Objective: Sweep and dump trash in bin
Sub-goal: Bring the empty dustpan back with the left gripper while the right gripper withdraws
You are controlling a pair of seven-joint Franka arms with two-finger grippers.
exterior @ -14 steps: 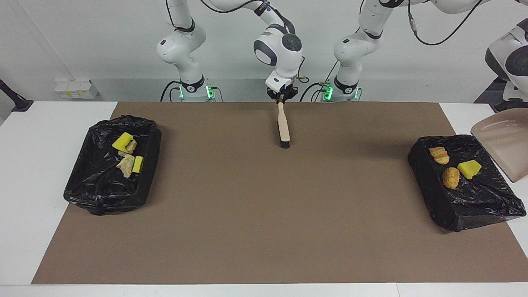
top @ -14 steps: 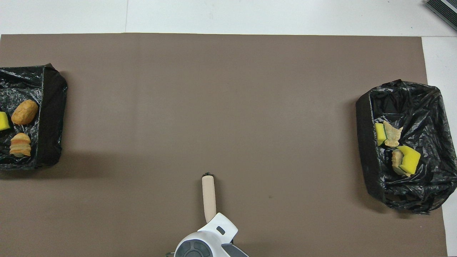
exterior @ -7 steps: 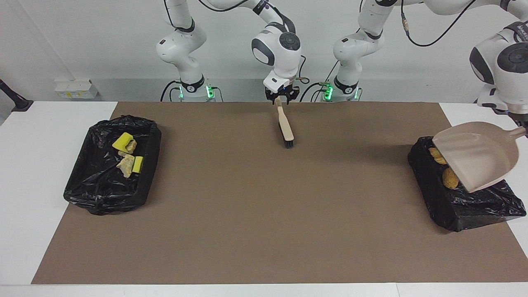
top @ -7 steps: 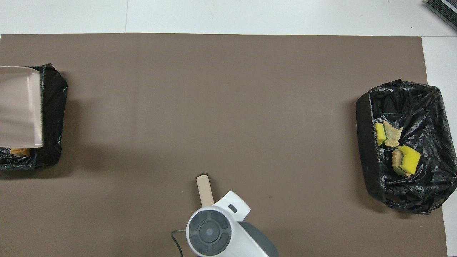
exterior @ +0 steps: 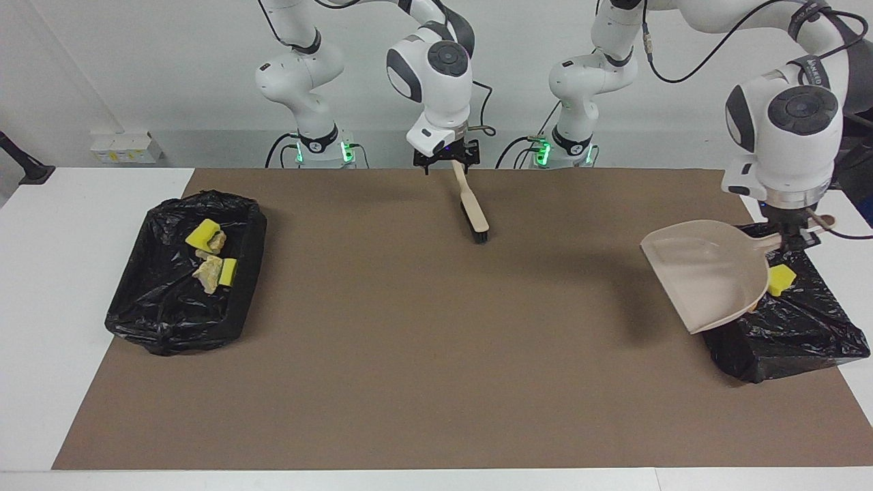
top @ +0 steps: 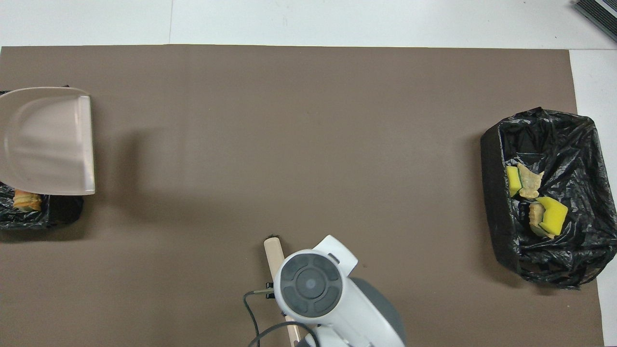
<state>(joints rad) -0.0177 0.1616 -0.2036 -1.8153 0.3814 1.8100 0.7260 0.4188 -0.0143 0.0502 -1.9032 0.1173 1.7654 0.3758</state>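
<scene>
The trash lies in two black-lined bins. In the bin [exterior: 184, 273] at the right arm's end of the table rest two yellow sponge pieces [exterior: 202, 234] and pale beige chunks [exterior: 207, 273], clustered together toward the end of the bin nearer to the robots. In the bin [exterior: 784, 327] at the left arm's end, one yellow sponge piece [exterior: 781, 279] shows just beside the rim of the dustpan, and in the overhead view a ridged orange-brown lump [top: 26, 200] shows at the near edge of that bin. The rest of this bin's contents are covered by the dustpan.

The dustpan [exterior: 702, 271] is beige and hangs above the bin, tilted, its wide mouth toward the middle of the table. The left gripper [exterior: 791, 235] is clamped on the dustpan's handle, over the same bin.

The brush [exterior: 472, 206], with a pale wooden handle and black bristles, lies flat on the brown mat [exterior: 436, 382], bristles down, midway between the two bins and near the robots' edge. The right gripper [exterior: 447, 158] is over the brush handle; its fingers stand apart, well above the handle.
</scene>
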